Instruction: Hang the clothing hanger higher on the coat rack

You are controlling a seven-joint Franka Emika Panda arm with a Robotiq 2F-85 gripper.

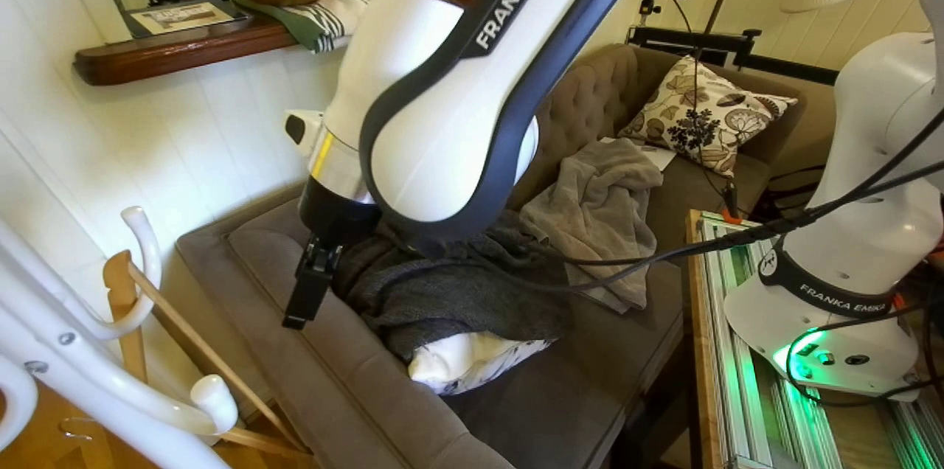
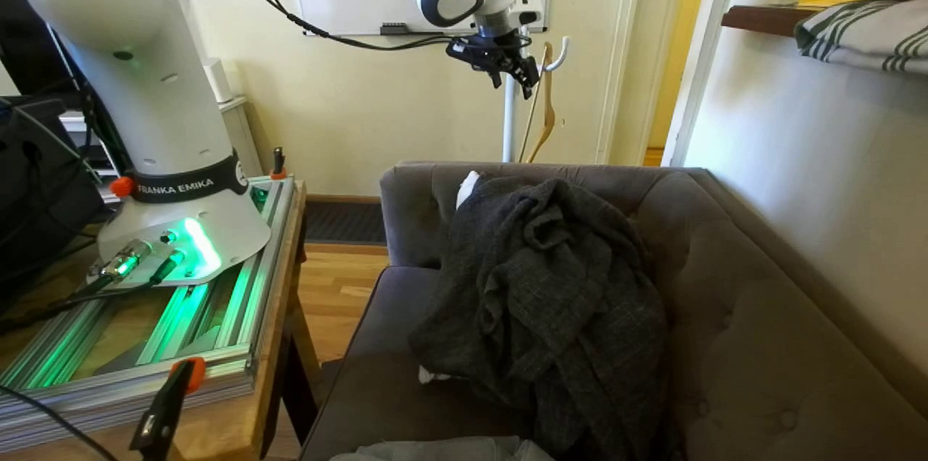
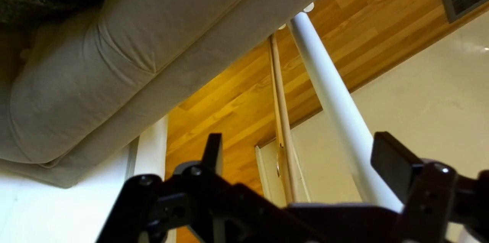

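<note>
Fingers of the gripper are spread wide and hold nothing; in an exterior view they hang well to the right of the coat rack. At far left, low and just below the coat rack's tubes, shows what looks like a metal hook; next comes the clothing hanger, seemingly hung by 1 corner over the coat rack's upturned hook arm and partly hidden behind it.

It should handle as light, stiff wood, thin enough to crack under a hard twist, and smooth, so liable to swing or slide along the coat rack's curve if nudged. The metal hook would be a poor hold, likely to turn in the grip. Better, I think, to pinch the straight bar just right of the coat rack's hook arm, near the top corner, where it should swing least.

Pale tan and plain, it shows a flat shoulder at left against the coat rack's tubes, then a slim bar sloping down rightward, away from them.
</note>
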